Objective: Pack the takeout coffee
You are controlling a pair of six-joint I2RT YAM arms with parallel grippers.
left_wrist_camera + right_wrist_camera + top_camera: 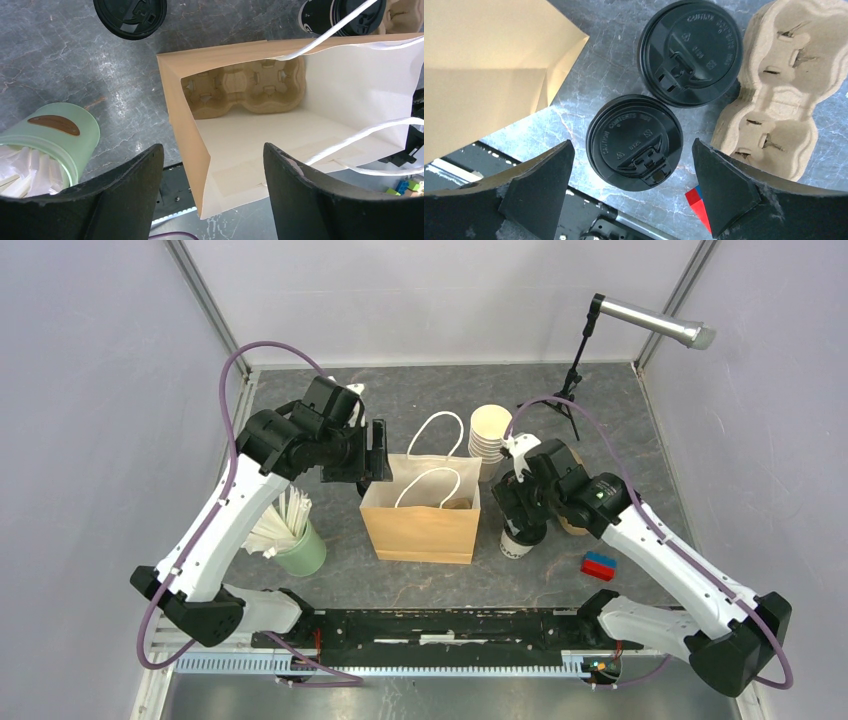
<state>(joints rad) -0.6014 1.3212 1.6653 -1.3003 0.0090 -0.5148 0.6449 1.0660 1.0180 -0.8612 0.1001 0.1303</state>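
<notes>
your left gripper (212, 167) hangs spread above the open paper bag (182, 135); a pulp cup carrier (245, 90) lies inside, toward 12 o'clock. your right gripper (633, 145) is spread, fingers flanking one lidded coffee cup (624, 130); a second lidded cup (691, 52) stands just beside it at 1 o'clock.

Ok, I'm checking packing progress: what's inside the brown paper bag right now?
A pulp cup carrier sits at the bottom of the brown paper bag, its visible pockets empty; no cups seen inside. The bag's wall covers one end of the carrier.
</notes>
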